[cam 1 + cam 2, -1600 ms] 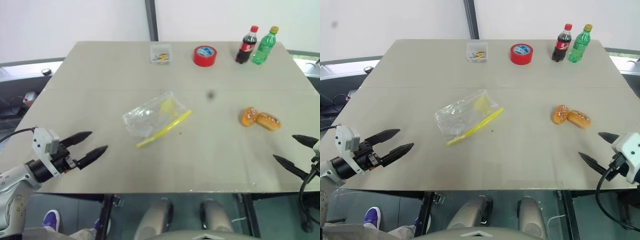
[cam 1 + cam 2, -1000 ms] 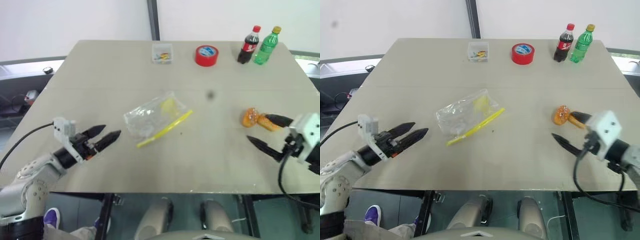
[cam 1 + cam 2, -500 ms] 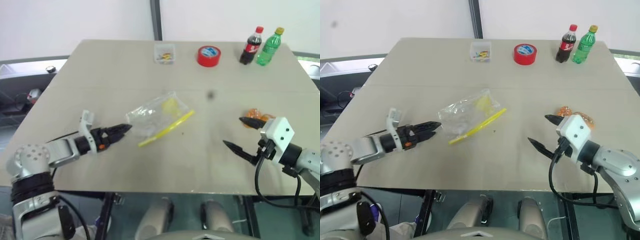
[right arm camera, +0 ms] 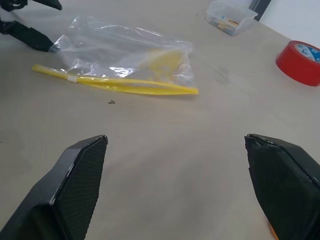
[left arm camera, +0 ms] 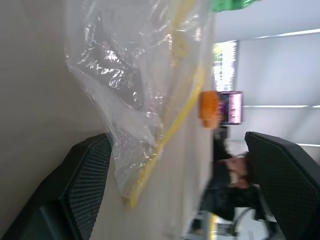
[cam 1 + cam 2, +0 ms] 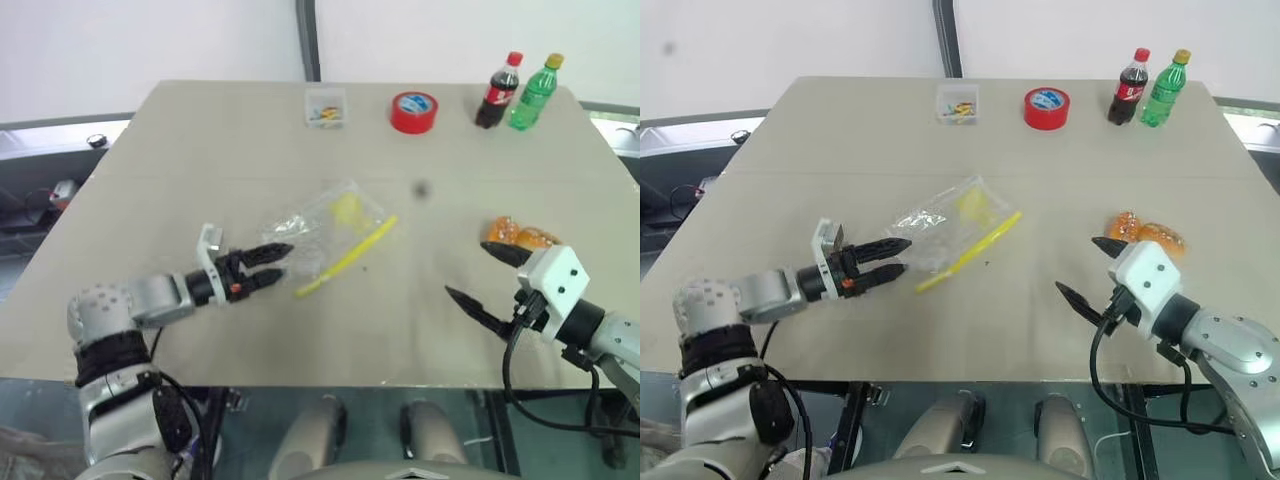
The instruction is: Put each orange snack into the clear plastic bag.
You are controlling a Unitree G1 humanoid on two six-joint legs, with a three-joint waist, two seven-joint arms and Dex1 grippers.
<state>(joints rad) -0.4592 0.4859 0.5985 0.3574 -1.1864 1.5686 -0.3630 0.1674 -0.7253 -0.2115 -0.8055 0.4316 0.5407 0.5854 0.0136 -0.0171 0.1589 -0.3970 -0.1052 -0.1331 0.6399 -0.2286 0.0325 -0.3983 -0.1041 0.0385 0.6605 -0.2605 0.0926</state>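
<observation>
Reaching our wide left gripper (image 6: 272,265) around the clear plastic bag (image 6: 325,228); next, pinch it. Right gripper (image 6: 490,275) is wide, near the orange snacks (image 6: 520,236).

The small clear box (image 6: 325,107) at the table's far edge holds coloured bits too small to identify. The right gripper (image 6: 487,275) hides the near edge of the orange snacks (image 6: 520,236). Bottle labels are unreadable.
</observation>
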